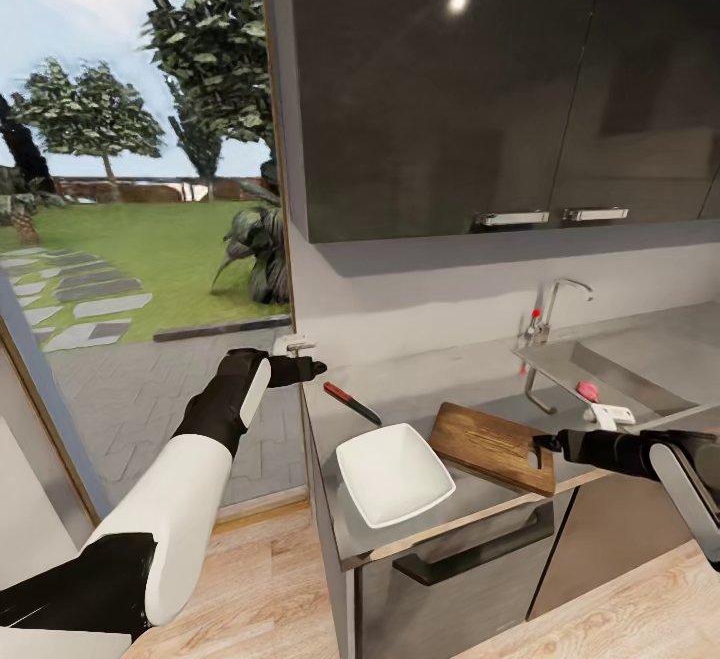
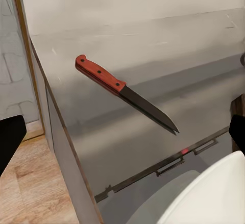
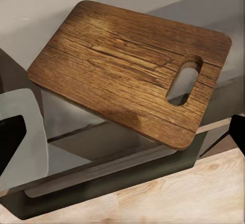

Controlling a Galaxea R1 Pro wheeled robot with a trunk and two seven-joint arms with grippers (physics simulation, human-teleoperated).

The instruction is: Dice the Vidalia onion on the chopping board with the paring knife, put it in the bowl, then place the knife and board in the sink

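Grey countertop (image 1: 400, 409) mid-frame holds paring knife (image 1: 352, 403) left of bowl (image 1: 392, 472) and chopping board (image 1: 495, 446), onion (image 1: 588, 391) in sink (image 1: 610, 369) at right; knife light, stiff, slick-bladed, grab the handle; left gripper (image 1: 305, 369) and right gripper (image 1: 545, 442) jaws: cannot tell.

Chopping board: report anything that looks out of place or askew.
The chopping board sits askew on the countertop, its handle-hole corner jutting out past the front edge. Nothing looks spilled or damaged.

Dark glossy wall cabinets (image 1: 450, 79), grey backsplash (image 1: 420, 309), wood floor (image 1: 270, 589), big window (image 1: 130, 159) w/ garden view
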